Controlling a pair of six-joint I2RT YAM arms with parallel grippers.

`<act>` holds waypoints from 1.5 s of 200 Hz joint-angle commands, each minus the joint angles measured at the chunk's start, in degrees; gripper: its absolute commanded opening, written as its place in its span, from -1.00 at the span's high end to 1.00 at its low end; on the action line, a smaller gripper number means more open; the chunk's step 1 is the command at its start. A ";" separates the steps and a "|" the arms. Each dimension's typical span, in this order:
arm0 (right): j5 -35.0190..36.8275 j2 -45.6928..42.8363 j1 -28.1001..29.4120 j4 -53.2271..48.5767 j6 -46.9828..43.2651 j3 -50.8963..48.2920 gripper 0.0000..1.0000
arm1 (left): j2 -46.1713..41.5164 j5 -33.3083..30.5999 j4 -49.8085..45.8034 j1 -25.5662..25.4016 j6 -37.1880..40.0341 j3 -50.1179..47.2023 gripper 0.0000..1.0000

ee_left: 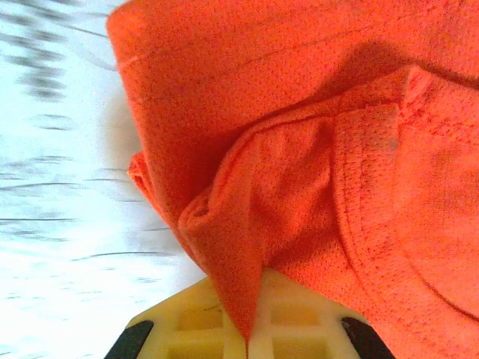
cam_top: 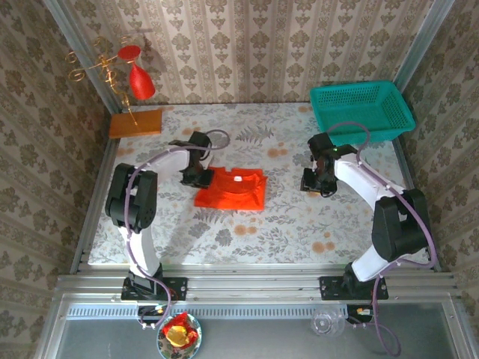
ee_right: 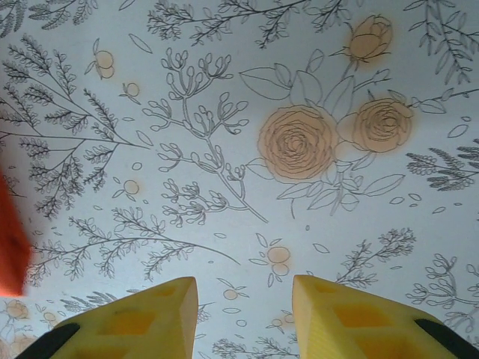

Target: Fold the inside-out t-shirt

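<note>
Currently, orange-red t-shirt [cam_top: 233, 188] lies wrinkly, in a compact rectangle, mid-surface [cam_top: 284, 224]. Left hand [ee_left: 251, 329] is clenched on a pinched fold at its left edge. Right hand [ee_right: 245, 299] is parted, empty, well to its right.

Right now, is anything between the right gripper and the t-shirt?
Nothing visible. Bare floral tablecloth lies between the open right gripper and the t-shirt, whose edge sits at the left of the right wrist view. The left gripper is shut on a fold at the shirt's far side.
</note>
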 commanded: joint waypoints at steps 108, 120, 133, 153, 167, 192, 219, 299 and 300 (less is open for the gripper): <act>-6.79 2.15 -3.03 -0.48 -6.33 0.58 0.21 | 8.54 -27.37 7.35 21.24 25.35 12.16 1.00; -7.07 2.53 -3.24 -0.40 -6.34 0.69 0.21 | 11.56 -28.03 6.90 22.20 27.01 16.49 1.00; -7.67 3.03 -3.23 -0.20 -6.23 0.71 0.21 | 14.08 -28.42 6.79 23.37 28.21 20.10 1.00; -8.04 3.26 -3.21 0.09 -5.77 0.28 0.21 | 16.81 -28.49 6.65 25.19 29.27 24.32 1.00; -8.05 3.09 -3.30 0.13 -5.58 -0.05 0.21 | 18.76 -28.17 6.42 26.11 29.66 26.90 1.00; -7.96 2.59 -3.30 -0.03 -5.21 -0.52 0.21 | 22.64 -28.79 5.79 27.24 30.12 31.18 1.00; -7.69 2.38 -3.42 -0.31 -4.83 -0.45 0.21 | 24.77 -29.86 5.50 28.56 30.45 33.34 1.00; -7.52 3.17 -3.50 -0.39 -3.64 1.18 0.21 | 24.99 -29.67 5.50 31.70 29.21 33.83 1.00; -7.57 3.13 -3.51 -0.44 -3.66 1.23 0.21 | 25.04 -29.75 5.42 31.70 29.23 33.89 1.00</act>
